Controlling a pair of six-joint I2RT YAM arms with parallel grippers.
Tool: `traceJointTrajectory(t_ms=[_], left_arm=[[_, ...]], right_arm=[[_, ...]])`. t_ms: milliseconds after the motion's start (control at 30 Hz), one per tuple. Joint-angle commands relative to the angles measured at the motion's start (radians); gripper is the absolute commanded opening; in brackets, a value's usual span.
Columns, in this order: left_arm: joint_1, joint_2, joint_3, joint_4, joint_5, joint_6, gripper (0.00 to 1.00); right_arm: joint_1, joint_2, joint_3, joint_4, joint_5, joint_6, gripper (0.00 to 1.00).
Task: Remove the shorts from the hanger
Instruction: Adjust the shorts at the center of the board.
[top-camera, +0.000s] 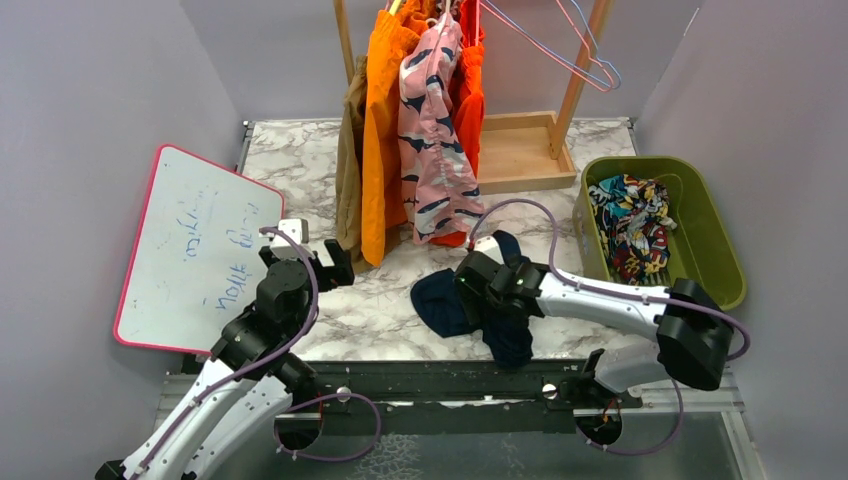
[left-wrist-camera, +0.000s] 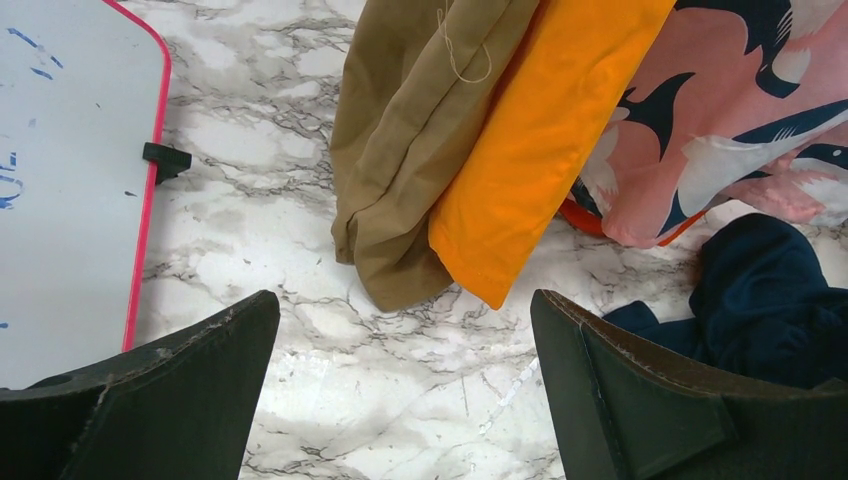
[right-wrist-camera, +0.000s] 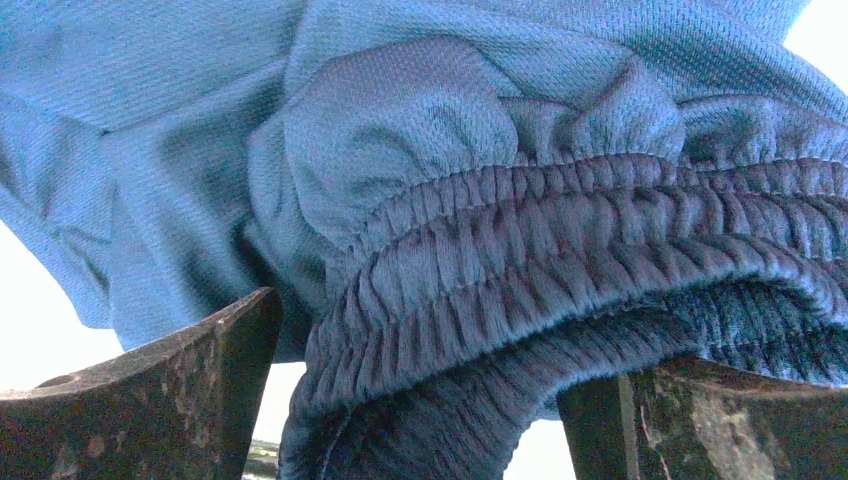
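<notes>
**A:** Near the near edge of the counter, about midway along it, what lies there?

**B:** The navy shorts, crumpled in a heap on the marble. The right arm reaches across from the right side, its wrist over the heap.

**A:** And the right jaws?

**B:** They are spread wide. In the wrist view the navy mesh and its gathered elastic waistband bulge between the two fingers. The cloth lies loose and is not pinched.

**A:** The left jaws?

**B:** Also wide apart, with nothing between them. The left arm holds them above bare marble, facing the hems of the hanging clothes.

**A:** Which clothes hang?

**B:** At the middle of the far edge stands a wooden rack. From left to right it carries tan-brown shorts, bright orange shorts, and pink shorts with dark fish-like blotches. Red-orange shorts hang behind the pink pair. I cannot tell whether the hems touch the counter. Two bare wire hangers hang further right on the rack.

**A:** Anything else?

**B:** Comic-print shorts lie bunched in a green bin at the right edge. A pink-rimmed whiteboard sits tilted at the left edge.
</notes>
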Motion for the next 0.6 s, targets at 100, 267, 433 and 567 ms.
traceJointTrajectory(t_ms=[100,267,433,567], left_arm=[[0.006,-0.013,-0.008,0.005,0.012,-0.003,0.99],[0.008,-0.008,-0.006,0.005,0.014,-0.004,0.99],[0.008,-0.013,-0.007,0.005,0.011,-0.006,0.99],[0.009,-0.015,-0.009,0.005,0.007,-0.007,0.99]], right_arm=[[-0.031,0.063,0.012,0.029,0.010,0.059,0.99],[-0.061,0.178,-0.043,0.176,-0.082,0.038,0.99],[-0.060,0.376,-0.021,0.189,-0.069,0.080,0.81],[-0.058,0.414,-0.024,0.181,-0.027,0.122,0.58]])
